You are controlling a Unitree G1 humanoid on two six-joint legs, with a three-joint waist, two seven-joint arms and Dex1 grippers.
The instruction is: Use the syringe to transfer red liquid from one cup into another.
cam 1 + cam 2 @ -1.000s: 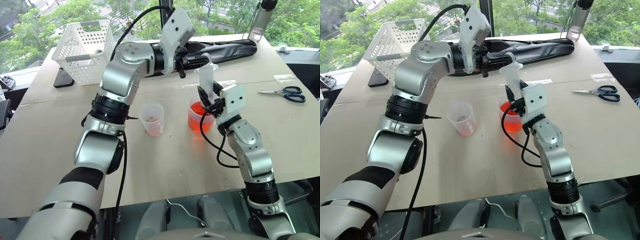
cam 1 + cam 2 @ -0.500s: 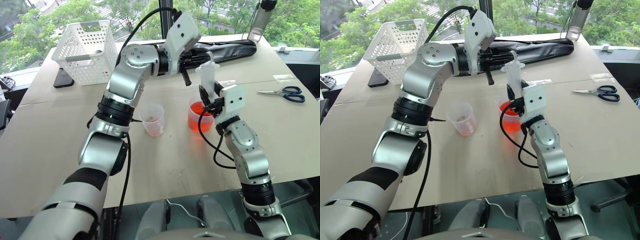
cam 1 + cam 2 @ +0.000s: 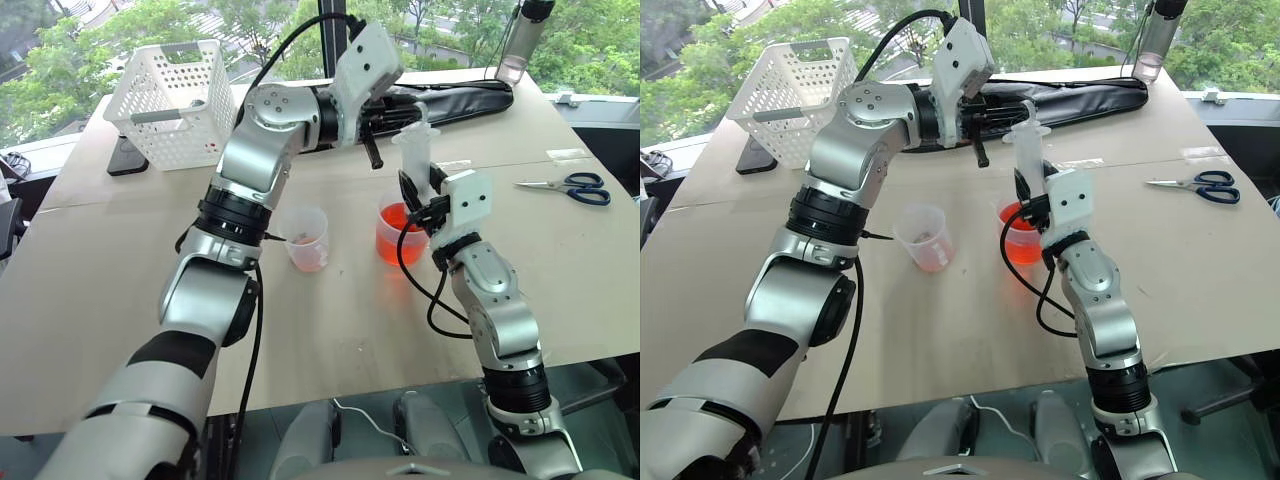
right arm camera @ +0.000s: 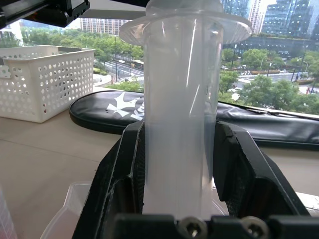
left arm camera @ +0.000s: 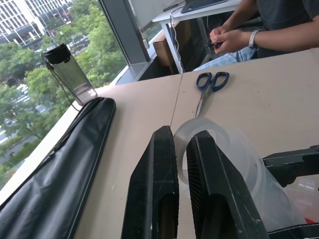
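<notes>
The syringe stands upright, its clear barrel clamped between the fingers of my right gripper. It is held over the handled cup, which holds red liquid. The syringe's lower end is hidden behind the gripper. My left gripper reaches in level from the left, nearly shut, with its tips at the syringe's white top flange. The plunger's top ring shows between its fingers, but I cannot tell whether they touch the flange. The smaller handleless cup stands left of the handled one, with a little pinkish liquid at its bottom.
A white basket sits at the table's far left. A long black bag lies along the far edge, with a bottle at its right end. Scissors lie at the right. A person's hands show beyond the table.
My left gripper's fingers have closed at the plunger's top ring, whether or not they touch it, and that arm's elbow has shifted a little. My right gripper and the syringe have stayed put.
</notes>
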